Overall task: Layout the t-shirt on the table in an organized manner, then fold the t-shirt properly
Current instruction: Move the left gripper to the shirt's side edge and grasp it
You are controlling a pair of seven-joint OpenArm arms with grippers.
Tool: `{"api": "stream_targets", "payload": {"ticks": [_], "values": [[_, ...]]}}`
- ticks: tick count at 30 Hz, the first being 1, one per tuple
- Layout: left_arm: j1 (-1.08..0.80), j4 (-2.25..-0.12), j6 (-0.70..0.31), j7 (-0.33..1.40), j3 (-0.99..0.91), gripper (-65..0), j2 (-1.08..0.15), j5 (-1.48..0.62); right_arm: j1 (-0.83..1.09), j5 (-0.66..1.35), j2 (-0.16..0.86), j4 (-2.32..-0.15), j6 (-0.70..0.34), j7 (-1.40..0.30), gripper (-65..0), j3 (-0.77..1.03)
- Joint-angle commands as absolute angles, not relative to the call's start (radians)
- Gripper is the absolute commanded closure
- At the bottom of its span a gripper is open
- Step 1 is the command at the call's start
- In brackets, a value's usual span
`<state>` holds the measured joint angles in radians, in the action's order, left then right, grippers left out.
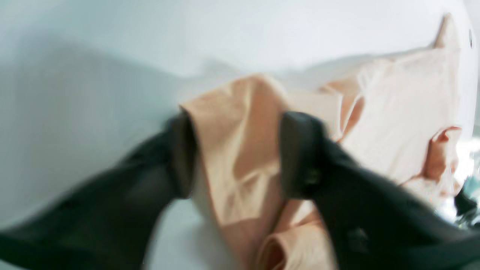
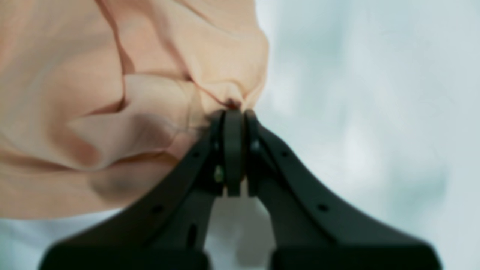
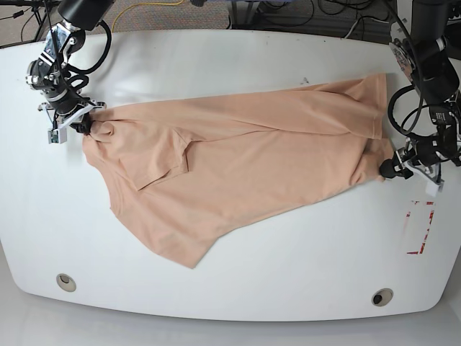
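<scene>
White and glossy, our one bench [image 3: 238, 288] carried a single peach shirt [image 3: 238, 158], spread crumpled and slanting across its middle. We counted two grommet holes [image 3: 66, 282] near the front edge and one red dashed mark [image 3: 420, 227] at one side. Our right pincer [image 2: 234, 112] was clenched on one end of the shirt. Our left pincer [image 1: 238, 153] stood parted around a fold at the other end, not squeezing it.

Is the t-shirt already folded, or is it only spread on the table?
Spread, not folded. The t-shirt lies stretched across the table in the base view, slanted and wrinkled, with one flap turned over near its middle.
</scene>
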<state>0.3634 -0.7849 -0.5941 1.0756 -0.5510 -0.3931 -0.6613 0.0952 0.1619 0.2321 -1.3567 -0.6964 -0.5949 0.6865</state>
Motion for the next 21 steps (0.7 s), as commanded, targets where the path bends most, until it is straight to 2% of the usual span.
{"api": "stream_targets", "payload": {"ticks": [1,3,6,16,21], "values": [[0.4,-0.8,-0.598,1.038,-0.506,-16.5,-0.407,-0.677,0.093,0.142,0.242,-1.363,-0.698,-0.625,-0.2,0.685],[0.406,-0.8,-0.598,1.0,-0.469,-8.3,-0.407,-0.676,0.093,0.142,0.242,-1.363,-0.698,-0.625,-0.2,0.684],[0.409,-0.802,-0.598,0.958,-0.42,-1.8,-0.41,-0.676,0.093,0.142,0.242,-1.363,-0.698,-0.625,-0.2,0.684],[0.461,-0.888,-0.596,0.92,-0.306,-0.7,-0.469,-0.674,0.091,0.142,0.245,-1.363,-0.698,-0.625,-0.2,0.684],[0.507,-0.931,-0.596,0.92,-0.302,-0.8,-0.489,-0.588,0.091,0.142,0.245,-1.363,-0.698,-0.625,-0.2,0.684]]}}
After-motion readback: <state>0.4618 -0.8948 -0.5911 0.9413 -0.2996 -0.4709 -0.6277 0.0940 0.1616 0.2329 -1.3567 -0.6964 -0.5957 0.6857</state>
